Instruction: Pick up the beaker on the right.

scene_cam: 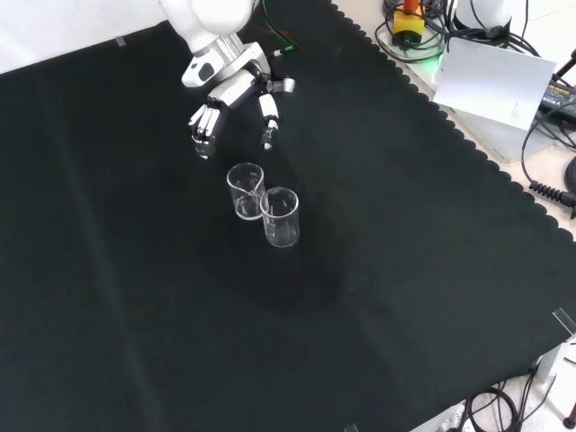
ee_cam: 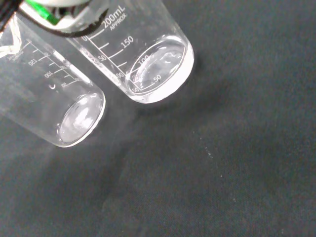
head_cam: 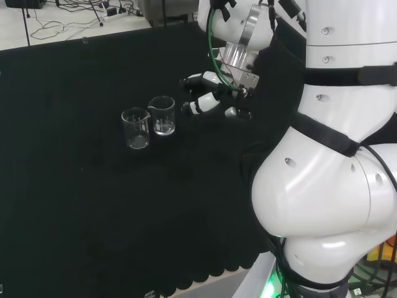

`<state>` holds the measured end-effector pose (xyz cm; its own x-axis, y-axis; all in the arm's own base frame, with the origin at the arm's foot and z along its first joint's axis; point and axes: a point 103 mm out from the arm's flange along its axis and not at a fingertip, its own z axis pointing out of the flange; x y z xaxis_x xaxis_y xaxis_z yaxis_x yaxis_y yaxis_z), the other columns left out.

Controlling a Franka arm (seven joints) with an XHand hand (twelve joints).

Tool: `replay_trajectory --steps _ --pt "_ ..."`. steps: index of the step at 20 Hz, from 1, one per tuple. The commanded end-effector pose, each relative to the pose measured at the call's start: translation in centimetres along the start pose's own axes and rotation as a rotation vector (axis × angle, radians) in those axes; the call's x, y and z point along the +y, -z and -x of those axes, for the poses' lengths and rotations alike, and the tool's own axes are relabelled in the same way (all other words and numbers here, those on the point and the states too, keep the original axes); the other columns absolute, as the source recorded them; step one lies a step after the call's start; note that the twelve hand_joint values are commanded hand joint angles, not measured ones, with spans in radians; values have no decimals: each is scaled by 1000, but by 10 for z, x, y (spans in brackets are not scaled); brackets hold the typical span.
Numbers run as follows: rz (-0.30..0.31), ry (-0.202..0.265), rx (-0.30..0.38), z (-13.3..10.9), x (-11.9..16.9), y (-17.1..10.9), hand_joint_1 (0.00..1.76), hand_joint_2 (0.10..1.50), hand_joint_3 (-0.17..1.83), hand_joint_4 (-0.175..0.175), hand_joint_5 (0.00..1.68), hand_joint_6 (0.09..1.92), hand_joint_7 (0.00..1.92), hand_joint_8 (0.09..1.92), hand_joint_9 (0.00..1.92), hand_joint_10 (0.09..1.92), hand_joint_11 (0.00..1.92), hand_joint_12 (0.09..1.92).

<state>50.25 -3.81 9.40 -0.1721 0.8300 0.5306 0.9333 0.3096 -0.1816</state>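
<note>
Two beakers touching on the cloth | target beaker (head view, right one) at 9 o'clock from my hand | fingers spread, holding nothing, lined up to close around it

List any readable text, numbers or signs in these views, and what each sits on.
White volume scale with numbers and a unit label: on the wall of one beaker, wrist view.
Fainter numbered scale, hard to read: on the other beaker, wrist view.
Head and front views: beaker print too small to read.
Black cloth: no print.
</note>
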Motion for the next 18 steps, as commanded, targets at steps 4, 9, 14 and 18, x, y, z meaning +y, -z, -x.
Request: replay_trajectory --steps 4,9,14,18 --pt "-16 28 45 1 19 -23 768 554 570 -13 420 87 243 604 380 613 54 1393" --pt "33 44 75 4 26 -27 759 550 566 -14 376 87 212 595 365 608 37 1390" --pt "42 86 108 2 32 -29 758 547 562 -13 364 87 215 601 362 609 30 1393" --pt "29 104 116 0 36 -34 758 546 559 -13 367 87 228 608 370 613 28 1394"
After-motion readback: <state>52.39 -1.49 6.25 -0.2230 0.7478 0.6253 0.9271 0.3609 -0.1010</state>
